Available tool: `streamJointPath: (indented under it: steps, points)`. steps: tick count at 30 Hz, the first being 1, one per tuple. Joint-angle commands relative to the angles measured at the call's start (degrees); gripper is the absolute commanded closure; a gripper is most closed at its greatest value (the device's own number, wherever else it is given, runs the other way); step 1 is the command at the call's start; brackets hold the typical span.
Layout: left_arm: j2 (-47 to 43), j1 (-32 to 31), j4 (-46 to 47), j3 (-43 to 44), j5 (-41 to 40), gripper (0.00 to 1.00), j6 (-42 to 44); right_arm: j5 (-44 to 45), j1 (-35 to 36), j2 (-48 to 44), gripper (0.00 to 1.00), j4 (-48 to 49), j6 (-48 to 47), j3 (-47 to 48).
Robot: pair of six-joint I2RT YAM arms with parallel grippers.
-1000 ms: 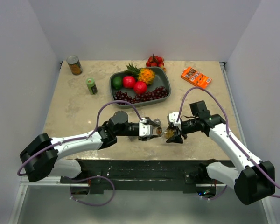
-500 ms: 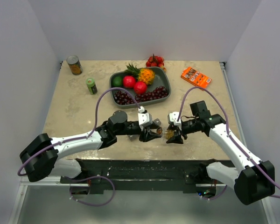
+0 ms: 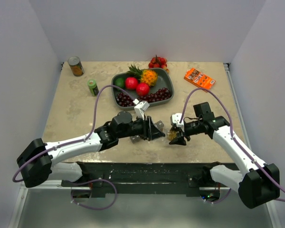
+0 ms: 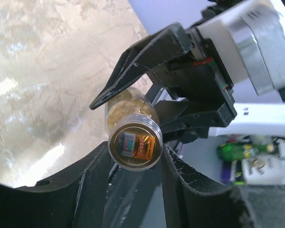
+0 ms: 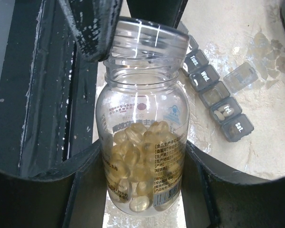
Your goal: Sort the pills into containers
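The right gripper (image 3: 173,137) is clamped around the body of a clear bottle (image 5: 141,102) of yellow pills (image 5: 128,152), held over the table. The bottle lies roughly level, its long axis running between the arms and its neck towards the left gripper (image 3: 154,130), whose fingers are closed on the cap (image 4: 135,145). The pill box (image 5: 218,102) lies flat on the table just beside the bottle, a diagonal strip with one lid open.

Clear glossy plastic pill bottle (image 5: 141,137) with a ribbed clear plastic cap (image 5: 149,38); shiny translucent amber gel capsules (image 5: 135,166) inside. Dark-grey semi-clear smooth plastic strip of lidded containers (image 5: 217,97). Beige marble-look tabletop (image 5: 256,142), polished and glossy.
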Motion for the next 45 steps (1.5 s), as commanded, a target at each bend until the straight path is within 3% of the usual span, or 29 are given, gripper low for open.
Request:
streamJointPath:
  steps: [1, 11, 18, 21, 28, 35, 38, 41, 45]
  points:
    - [-2.0, -0.6, -3.9, 1.9, -4.5, 1.0, -13.3, -0.9, 0.2, -0.6, 0.98, 2.1, 0.3, 0.7]
    - [-1.5, -0.3, -4.6, 3.0, -4.3, 1.0, -14.8, -0.9, 0.1, -0.7, 0.98, 2.1, 0.5, 0.8]
    - [-9.2, 2.2, -6.1, -0.3, -9.0, 1.0, -12.0, -0.2, -0.1, -0.8, 0.99, 2.7, 1.6, 0.9]
    - [-12.3, 4.9, -11.7, -1.7, -11.4, 1.0, -9.6, 0.9, -0.4, -1.0, 0.98, 3.8, 3.5, 1.1]
    - [-16.8, 18.2, -28.0, -11.5, -20.0, 1.0, -6.9, 5.5, -2.2, -1.4, 0.98, 6.8, 8.5, 2.1]
    - [-13.7, 26.7, -29.1, -16.9, -22.5, 1.0, -6.2, 9.5, -5.2, -3.2, 0.98, 12.1, 16.7, 2.1]
    - [-10.8, 27.3, -30.3, -16.3, -25.0, 0.92, -6.1, 13.6, -6.3, -4.7, 0.98, 15.5, 20.7, 1.8]
    - [-7.2, 27.7, -32.4, -15.4, -27.1, 0.63, -6.3, 18.8, -6.9, -6.1, 0.98, 17.3, 23.5, 2.4]
    - [-6.4, 28.1, -33.1, -16.1, -26.8, 0.45, -6.2, 21.2, -7.6, -8.0, 0.98, 17.2, 24.6, 3.3]
